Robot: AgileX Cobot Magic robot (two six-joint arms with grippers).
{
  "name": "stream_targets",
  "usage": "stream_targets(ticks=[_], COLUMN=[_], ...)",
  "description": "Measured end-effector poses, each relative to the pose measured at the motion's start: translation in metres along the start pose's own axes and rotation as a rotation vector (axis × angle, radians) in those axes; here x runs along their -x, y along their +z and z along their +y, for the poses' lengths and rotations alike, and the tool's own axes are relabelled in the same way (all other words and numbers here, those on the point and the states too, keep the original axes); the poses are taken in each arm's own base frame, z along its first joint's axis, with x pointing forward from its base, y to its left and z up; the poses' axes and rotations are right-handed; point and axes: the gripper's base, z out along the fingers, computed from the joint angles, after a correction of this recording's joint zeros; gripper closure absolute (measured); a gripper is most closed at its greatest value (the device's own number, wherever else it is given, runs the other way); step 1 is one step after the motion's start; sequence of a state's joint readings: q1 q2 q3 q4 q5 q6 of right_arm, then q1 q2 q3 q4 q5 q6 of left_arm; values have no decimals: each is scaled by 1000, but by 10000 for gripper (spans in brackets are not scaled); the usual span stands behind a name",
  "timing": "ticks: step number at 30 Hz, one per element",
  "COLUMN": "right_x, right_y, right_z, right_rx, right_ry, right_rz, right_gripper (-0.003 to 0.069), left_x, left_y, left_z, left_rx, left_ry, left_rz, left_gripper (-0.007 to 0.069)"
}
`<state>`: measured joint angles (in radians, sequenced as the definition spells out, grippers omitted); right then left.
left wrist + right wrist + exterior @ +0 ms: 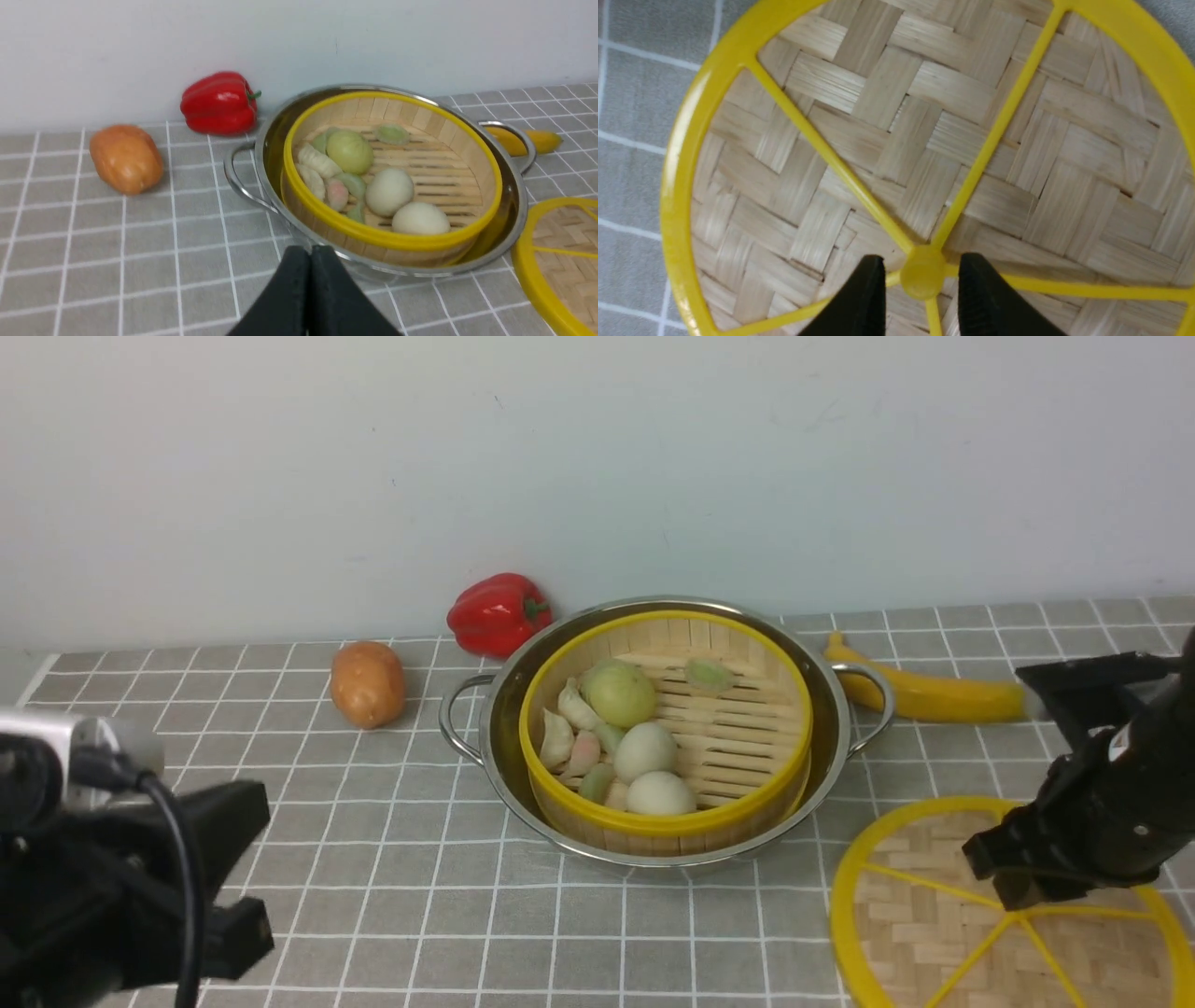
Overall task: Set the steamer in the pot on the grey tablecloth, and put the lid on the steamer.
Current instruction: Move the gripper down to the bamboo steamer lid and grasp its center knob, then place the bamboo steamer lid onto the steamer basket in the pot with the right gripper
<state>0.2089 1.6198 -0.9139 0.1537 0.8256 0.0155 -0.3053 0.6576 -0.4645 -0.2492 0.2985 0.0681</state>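
Bamboo steamer [747, 747] seated inside the stainless-steel pot [504, 728] on the grey tablecloth [373, 896], slightly tilted; yellow rim exposed. Contents: round pale-green piece [620, 693], two whitish round pieces, several smaller pieces, mostly toward the left; flat green piece [709, 674] near the far wall. Woven lid [920, 933] flat on the cloth, near the pot on its right. Right gripper [922, 266]: open, fingertips either side of the lid's hub [923, 272] as seen from the wrist; contact cannot be told. Left gripper [309, 252]: closed, fingertips together, nothing held. Red bell pepper [498, 615] just behind the pot, left; banana [934, 693] right; brown, potato-like item [367, 684] farther left
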Motion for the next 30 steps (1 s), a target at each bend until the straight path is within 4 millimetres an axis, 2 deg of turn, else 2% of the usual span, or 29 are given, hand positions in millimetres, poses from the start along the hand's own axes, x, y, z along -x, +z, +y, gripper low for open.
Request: stream_targets(ticks=[4,5,7,8,12,16,19,23,25,28,30], right_x=[1,1,1,0,-3,-6,7,30,40,65,84], right_y=[12,16,16,16,9,-27,-74,-121,-133,-146,-139], right_z=[-1,0,0,1,2,8,18,33,40,68,96], right_rx=[-5,-9,-10,-9,-7,25,81,165,178,207,210], right_ry=[2,-6,-9,-9,-20,-26,-33,-40,-56,-136,-206], right_rz=[26,44,49,63,116,194,87,-83,-131,-193,-202], right_gripper=[421,446,470,509,513,513,513,513,513,513,513], left_x=[-8,-9,-8,-8,-5,-5,-5,-5,-5,-5,-5], left_y=[2,2,2,2,2,2,2,2,2,2,2], left_z=[1,1,1,1,1,1,1,1,1,1,2], left_rx=[-3,-3,-3,-2,0,0,0,0,0,0,1], left_ry=[-28,-30,-31,-32,-32,-33,-33,-32,-32,-28,-20], left_rz=[16,16,12,5,-19,-24,-29,-28,-28,-27,-26], left_gripper=[643,643,643,643,643,633,633,633,632,633,633])
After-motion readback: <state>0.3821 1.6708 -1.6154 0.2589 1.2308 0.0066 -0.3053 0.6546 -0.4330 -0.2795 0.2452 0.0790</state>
